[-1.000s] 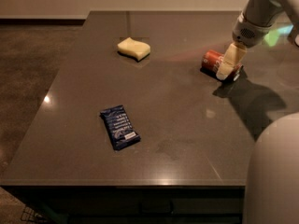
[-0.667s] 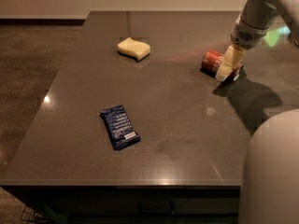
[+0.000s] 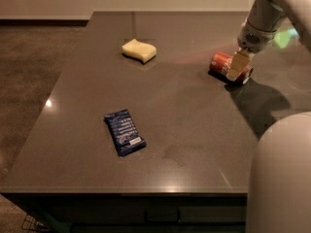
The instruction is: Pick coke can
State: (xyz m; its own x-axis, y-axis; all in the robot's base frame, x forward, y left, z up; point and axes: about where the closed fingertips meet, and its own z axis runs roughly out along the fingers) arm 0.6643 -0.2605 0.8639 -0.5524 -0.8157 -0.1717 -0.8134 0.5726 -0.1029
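Observation:
The coke can (image 3: 221, 62) is red-orange with a silver end. It lies on its side on the dark table (image 3: 184, 115), at the far right. My gripper (image 3: 236, 71) hangs from the white arm (image 3: 262, 18) and is down on the can's right half, covering part of it. The can rests on the table.
A yellow sponge (image 3: 139, 50) lies at the far middle of the table. A dark blue snack packet (image 3: 124, 132) lies nearer the front left. My white body (image 3: 282, 174) fills the lower right corner. The table's left edge drops to a dark floor (image 3: 34, 72).

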